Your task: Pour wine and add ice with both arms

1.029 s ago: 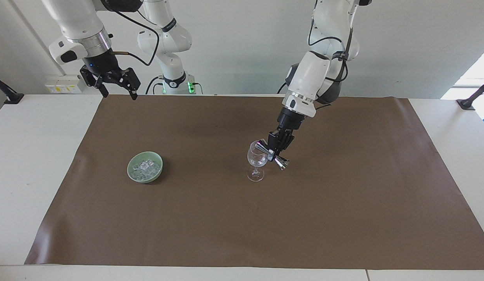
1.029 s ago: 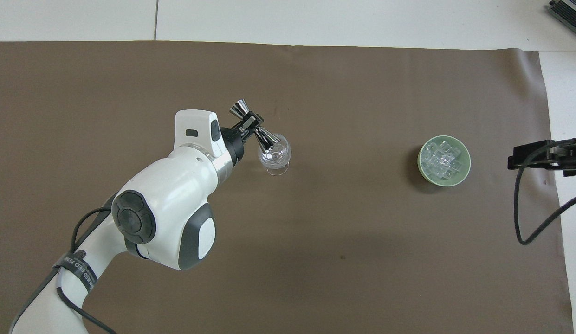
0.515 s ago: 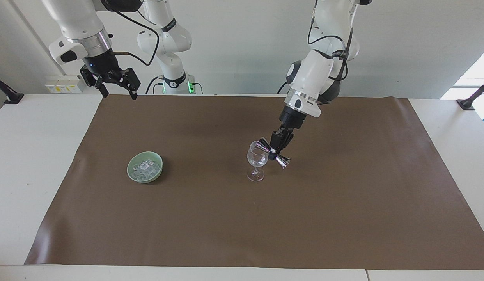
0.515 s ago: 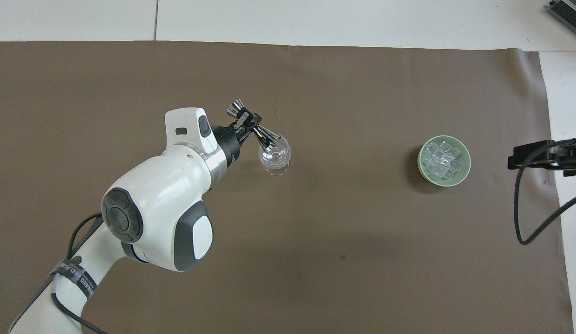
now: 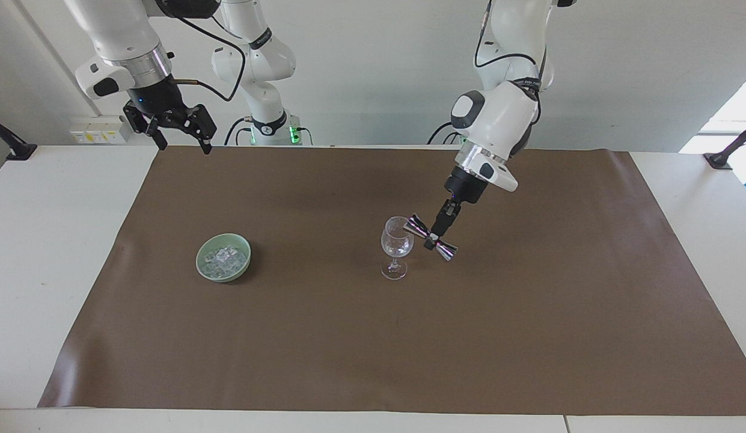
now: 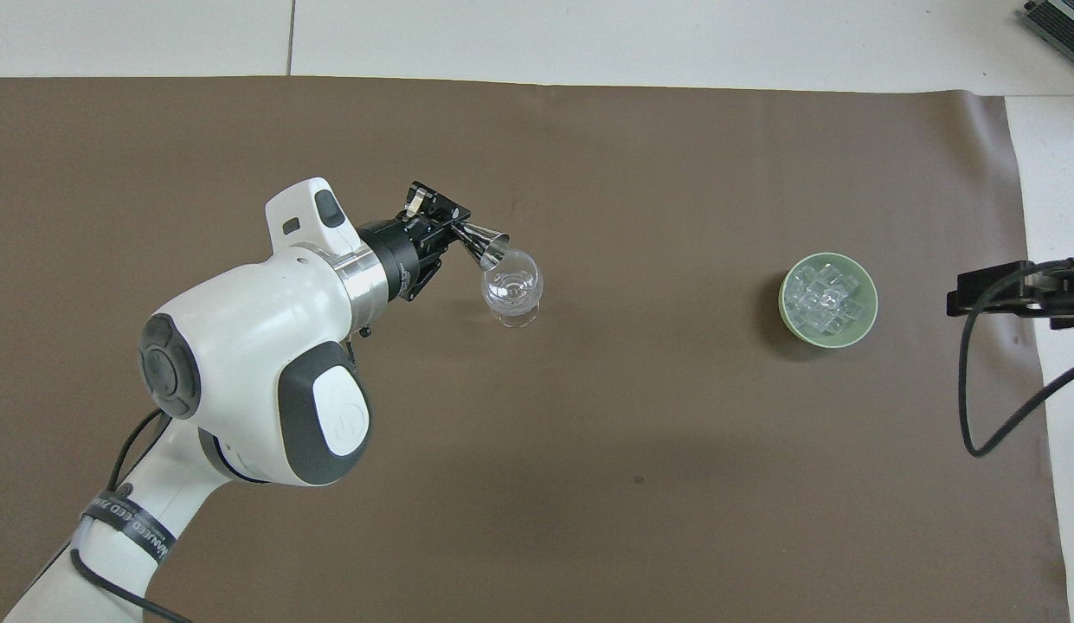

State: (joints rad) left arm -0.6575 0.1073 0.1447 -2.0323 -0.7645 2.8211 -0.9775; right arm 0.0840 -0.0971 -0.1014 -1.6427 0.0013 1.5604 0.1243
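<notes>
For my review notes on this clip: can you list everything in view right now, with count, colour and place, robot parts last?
wine glass: one, clear, upright on the mat near its middle.
jigger: one, silver, double-ended, tilted, one end at the glass's rim, held in the air.
bowl: one, pale green, on the mat toward the right arm's end.
ice: a heap of clear whitish cubes, in the bowl.
mat: one, brown, covering most of the table.
table: one, white, under the mat.
left gripper: black, shut on the jigger's waist, beside the glass's rim.
right gripper: black, open, waiting raised over the mat's right-hand edge.
</notes>
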